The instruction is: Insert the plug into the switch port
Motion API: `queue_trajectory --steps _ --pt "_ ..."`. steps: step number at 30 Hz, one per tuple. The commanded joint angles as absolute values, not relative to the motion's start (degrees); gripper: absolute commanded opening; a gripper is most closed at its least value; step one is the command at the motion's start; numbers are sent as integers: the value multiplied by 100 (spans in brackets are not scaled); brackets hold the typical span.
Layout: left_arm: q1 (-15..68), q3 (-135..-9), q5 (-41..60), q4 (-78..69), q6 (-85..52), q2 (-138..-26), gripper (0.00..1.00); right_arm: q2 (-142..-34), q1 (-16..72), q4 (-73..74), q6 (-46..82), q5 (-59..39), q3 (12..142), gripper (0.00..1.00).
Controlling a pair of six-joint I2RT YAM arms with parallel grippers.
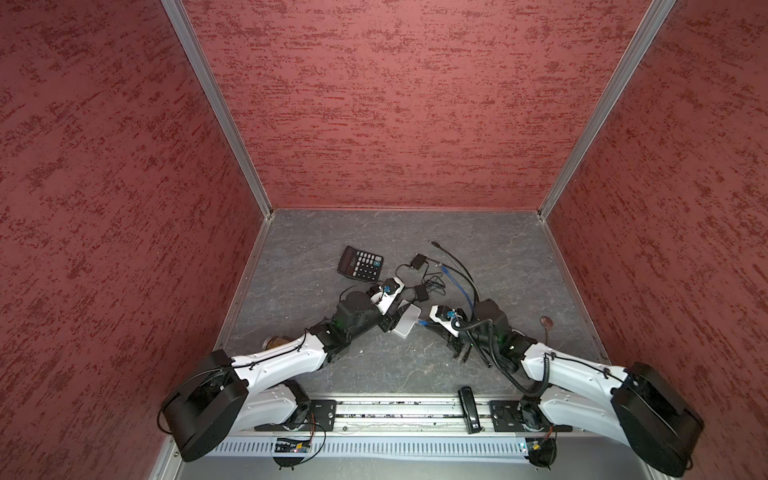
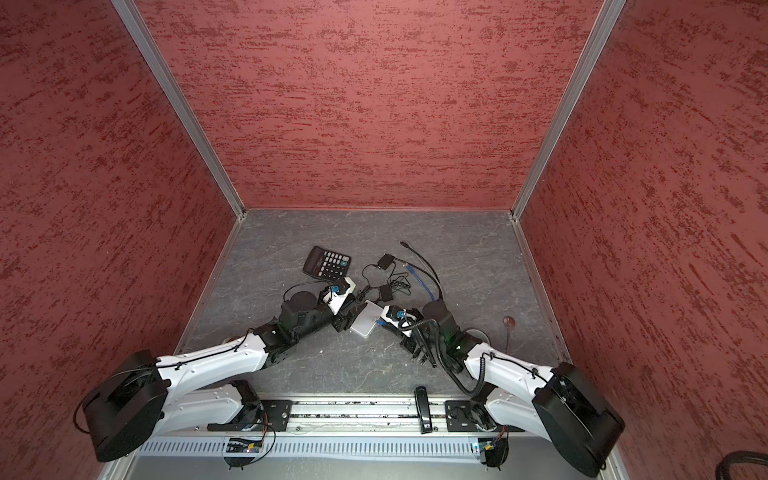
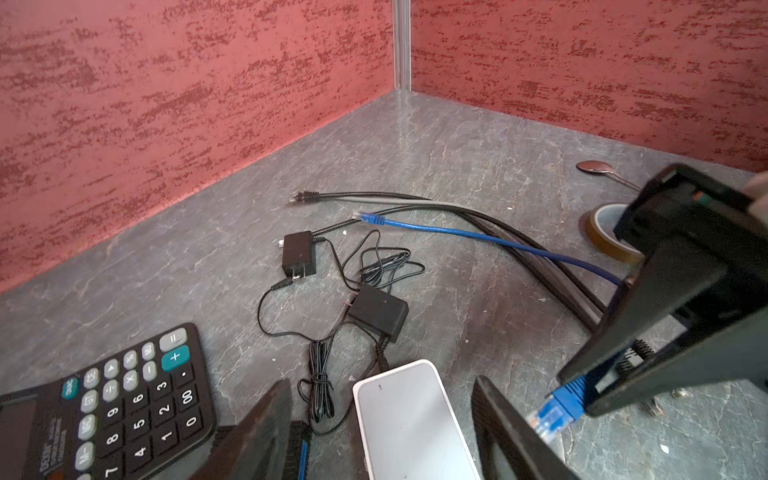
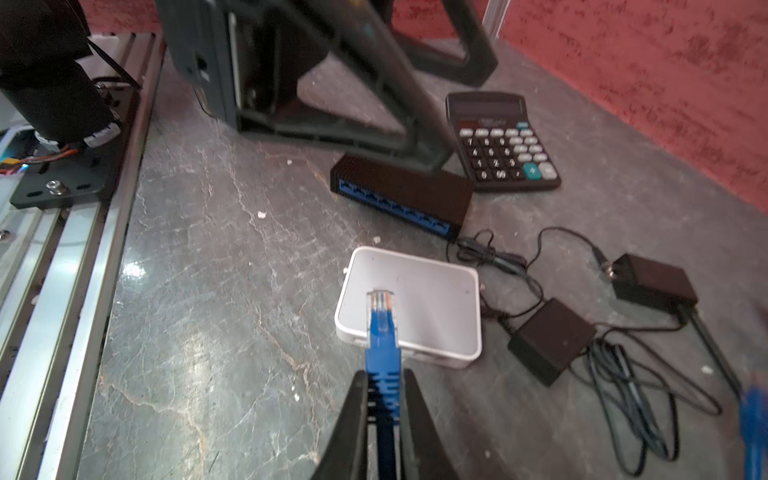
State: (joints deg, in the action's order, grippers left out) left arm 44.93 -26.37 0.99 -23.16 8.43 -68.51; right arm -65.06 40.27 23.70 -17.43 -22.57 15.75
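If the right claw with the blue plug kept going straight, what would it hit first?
Probably the white box: the blue plug in the right gripper points straight at it, though it might skim over the top.

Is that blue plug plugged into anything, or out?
Out. The blue plug sticks free from the right tool, its clear tip bare near the white box, in no port.
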Motion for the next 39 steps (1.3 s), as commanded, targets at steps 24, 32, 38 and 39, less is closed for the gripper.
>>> queue_trajectory --steps 24,32,38,39 --pt "4445 -3506 -319 -1475 -952 -8651 71 -7939 4677 4300 -952 -326 1022 0" --pt "4438 -3501 -304 -1681 -1063 -8969 71 -8297 4835 4600 -1020 111 1075 0" --pt "4377 -3419 -221 -1933 -1081 -9071 73 -8665 4878 4823 -1056 183 1174 0" --pt "4377 -3413 -195 -1939 -1089 -9086 73 -8711 4886 4834 -1063 189 1193 0"
